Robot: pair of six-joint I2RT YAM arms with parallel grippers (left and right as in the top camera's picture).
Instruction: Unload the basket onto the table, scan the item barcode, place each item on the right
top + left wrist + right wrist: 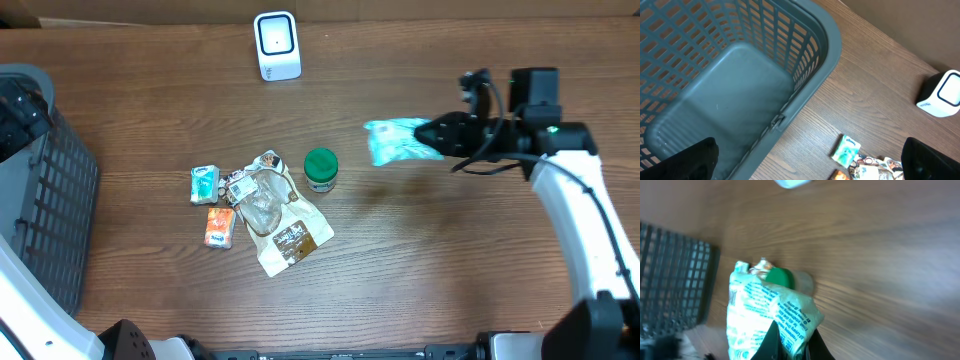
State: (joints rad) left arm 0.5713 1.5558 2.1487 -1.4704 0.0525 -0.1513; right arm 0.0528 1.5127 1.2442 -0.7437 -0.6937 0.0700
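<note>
Right gripper (435,133) jaws clamped on teal packet (398,140), held above table (450,260), right of green-lid jar (321,168). Left gripper (810,167) jaws wide apart over grey basket (825,45).

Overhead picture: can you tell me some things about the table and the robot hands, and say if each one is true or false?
1. The right gripper is shut on a light-blue packet. True.
2. The green-lidded jar sits inside the grey basket. False: it stands on the table beside the clear bag.
3. The white scanner stands near the table's far edge. True.
4. The left gripper holds the orange packet. False: it is open above the basket and holds nothing; the orange packet lies on the table.
</note>
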